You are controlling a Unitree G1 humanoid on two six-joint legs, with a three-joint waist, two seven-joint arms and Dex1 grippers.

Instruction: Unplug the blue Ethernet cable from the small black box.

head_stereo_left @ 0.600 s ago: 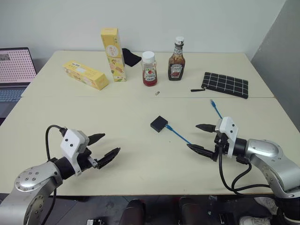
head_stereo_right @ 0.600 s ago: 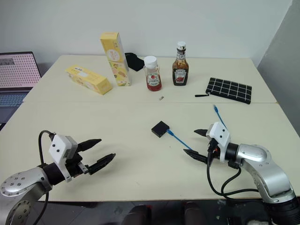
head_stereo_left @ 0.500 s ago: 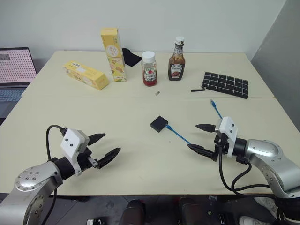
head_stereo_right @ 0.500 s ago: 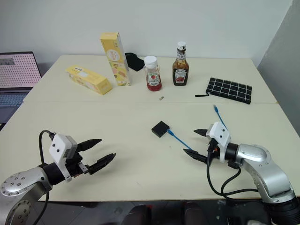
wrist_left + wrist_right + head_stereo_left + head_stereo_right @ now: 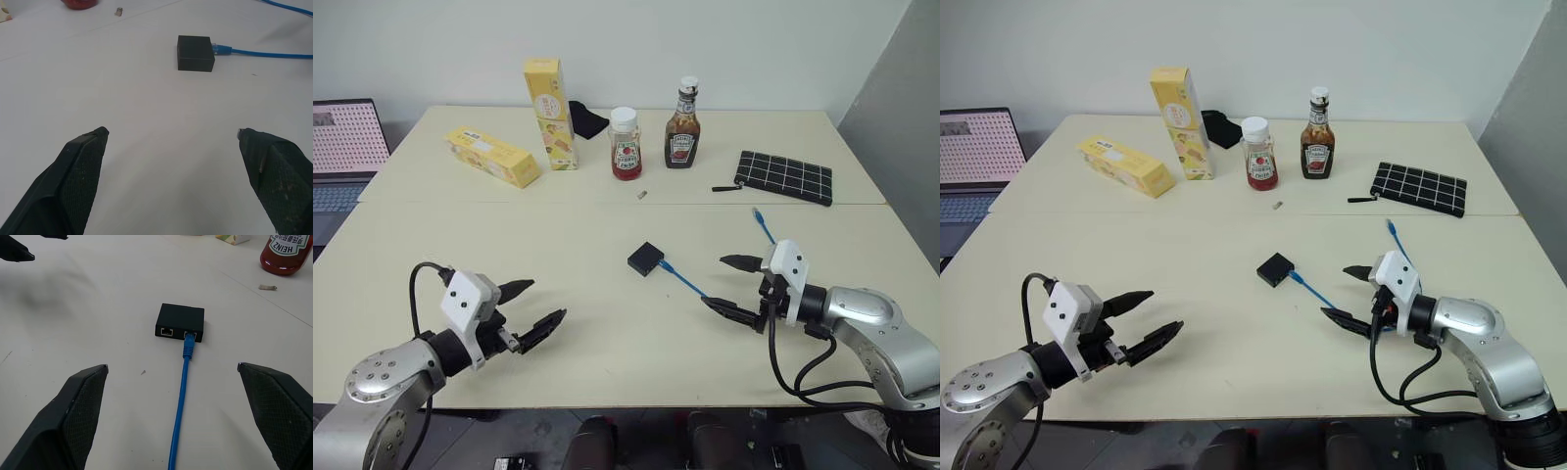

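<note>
The small black box [image 5: 645, 258] lies flat in the middle of the table. The blue Ethernet cable [image 5: 683, 279] is plugged into the box's side that faces my right arm. In the right wrist view the plug [image 5: 189, 341] sits in the right-hand port of the box [image 5: 180, 322], beside an empty port. The cable runs under my right gripper [image 5: 714, 281], which hovers open over it, a short way from the box. Its free end [image 5: 761, 223] lies beyond that gripper. My left gripper [image 5: 546, 300] is open near the table's front left, pointing toward the box [image 5: 195, 52], far from it.
At the back stand an upright yellow carton [image 5: 548, 113], a lying yellow carton [image 5: 492, 156], a ketchup bottle [image 5: 625, 144] and a brown sauce bottle [image 5: 682, 125]. A black grid-lined pouch [image 5: 784, 176] lies back right. A small metal piece [image 5: 642, 194] and a laptop [image 5: 344, 147] are also there.
</note>
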